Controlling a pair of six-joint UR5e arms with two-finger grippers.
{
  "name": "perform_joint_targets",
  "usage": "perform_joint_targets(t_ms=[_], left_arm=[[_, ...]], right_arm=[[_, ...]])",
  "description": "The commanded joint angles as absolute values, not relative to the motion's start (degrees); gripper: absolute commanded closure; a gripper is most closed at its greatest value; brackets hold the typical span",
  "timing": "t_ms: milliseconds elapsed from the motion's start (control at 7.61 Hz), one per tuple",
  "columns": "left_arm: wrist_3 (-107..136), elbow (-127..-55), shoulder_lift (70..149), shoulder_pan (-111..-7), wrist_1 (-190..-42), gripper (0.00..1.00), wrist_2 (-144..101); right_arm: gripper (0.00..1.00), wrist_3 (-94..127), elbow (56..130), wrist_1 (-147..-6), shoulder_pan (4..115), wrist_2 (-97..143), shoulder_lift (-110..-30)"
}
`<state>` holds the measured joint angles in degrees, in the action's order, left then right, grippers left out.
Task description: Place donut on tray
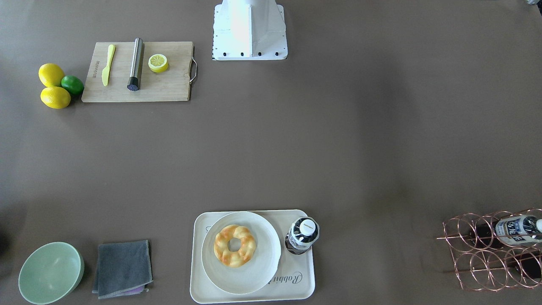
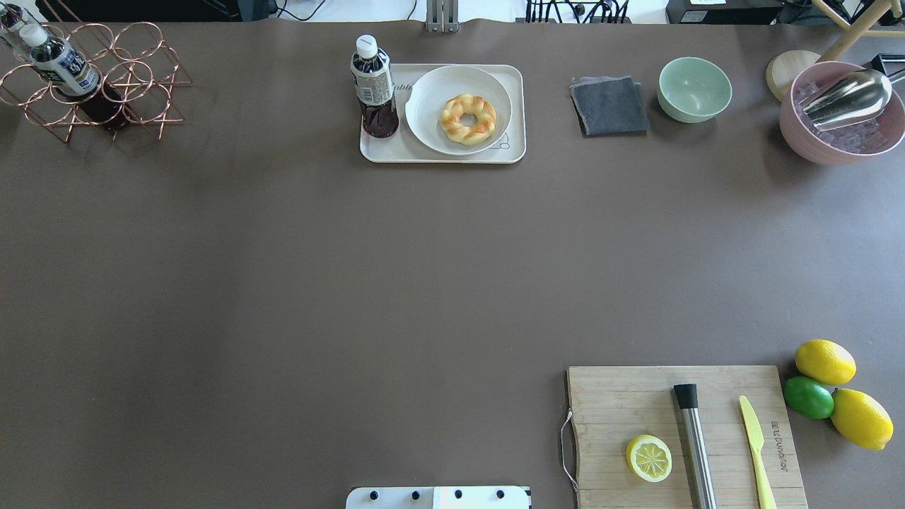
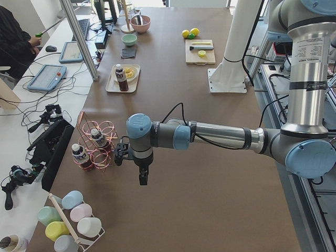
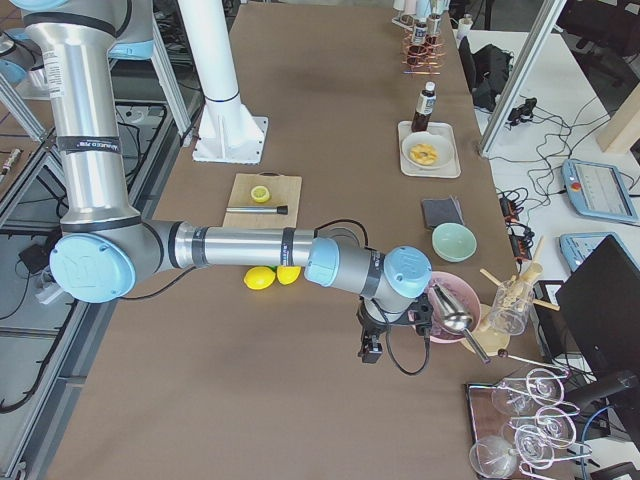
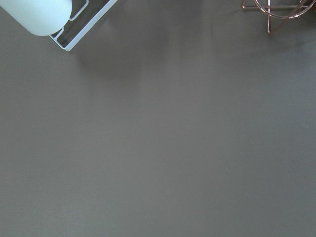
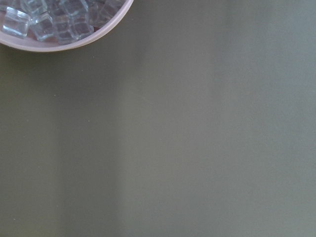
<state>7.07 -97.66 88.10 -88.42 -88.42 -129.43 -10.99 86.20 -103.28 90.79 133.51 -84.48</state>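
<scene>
Golden donut (image 1: pixel 234 245) is seen on a plate (image 1: pixel 264 237) upon the tray (image 1: pixel 199 279). Opening of left pincer (image 3: pixel 143 180) and right pincer (image 4: pixel 370 352) cannot be told.

Matt surfaces, a few glints

Your table (image 2: pixel 283 283) is matt brown; on it the cream tray (image 2: pixel 424 157) looks like satin plastic, the donut (image 2: pixel 467 119) shows a glossy glazed crust, the cutting board (image 2: pixel 615 403) is pale bare wood, its bar (image 2: pixel 696 452) brushed metal, the cloth (image 2: pixel 609 106) soft grey fabric, the wire rack (image 2: pixel 131 78) shiny copper-coloured metal.
</scene>
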Motion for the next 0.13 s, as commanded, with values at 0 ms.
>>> perform_joint_targets(t_ms=[0], left_arm=[[7.12, -97.56, 87.98, -88.33, -88.42, 0.02, -129.46]], right_arm=[[0.00, -10.99, 86.48, -103.27, 91.05, 133.85, -84.46]])
